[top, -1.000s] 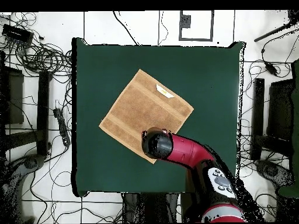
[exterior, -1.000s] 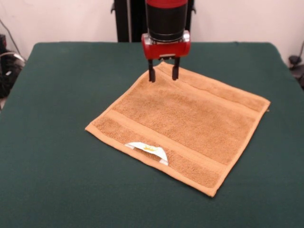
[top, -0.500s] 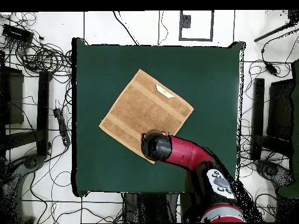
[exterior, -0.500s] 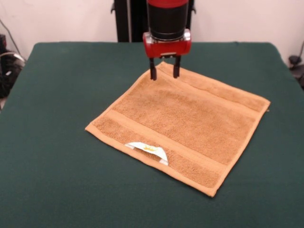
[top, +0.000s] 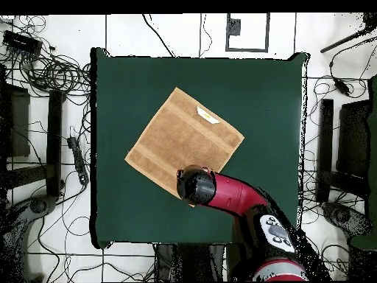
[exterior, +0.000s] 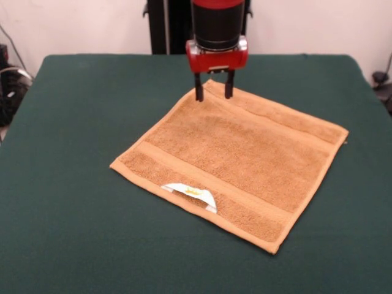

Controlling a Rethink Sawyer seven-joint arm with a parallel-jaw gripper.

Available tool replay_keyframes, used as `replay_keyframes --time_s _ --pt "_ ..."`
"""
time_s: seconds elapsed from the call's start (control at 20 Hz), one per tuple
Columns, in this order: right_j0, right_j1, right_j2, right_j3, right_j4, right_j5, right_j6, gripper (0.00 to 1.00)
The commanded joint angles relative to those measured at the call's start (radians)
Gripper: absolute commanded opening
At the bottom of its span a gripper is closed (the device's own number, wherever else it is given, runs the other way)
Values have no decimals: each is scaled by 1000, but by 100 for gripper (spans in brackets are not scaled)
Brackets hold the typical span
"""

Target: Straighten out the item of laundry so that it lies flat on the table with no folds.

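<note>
Orange-tan towel (exterior: pixel 236 162) lies flat on the green table (exterior: pixel 73 110); the gripper (exterior: pixel 214 94), fingers apart and empty, hovers above the towel's corner nearest the robot.

From overhead the arm (top: pixel 221 193) hides one towel (top: pixel 180 136) corner; the label's (exterior: pixel 191 192) print seems unreadable.
</note>
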Motion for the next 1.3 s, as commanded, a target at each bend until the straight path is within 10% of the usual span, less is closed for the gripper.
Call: replay_keyframes --time_s 0.05,1.3 --pt "21 -1 60 72 -6 108 143 100" --pt "-64 26 81 96 -90 41 98 100"
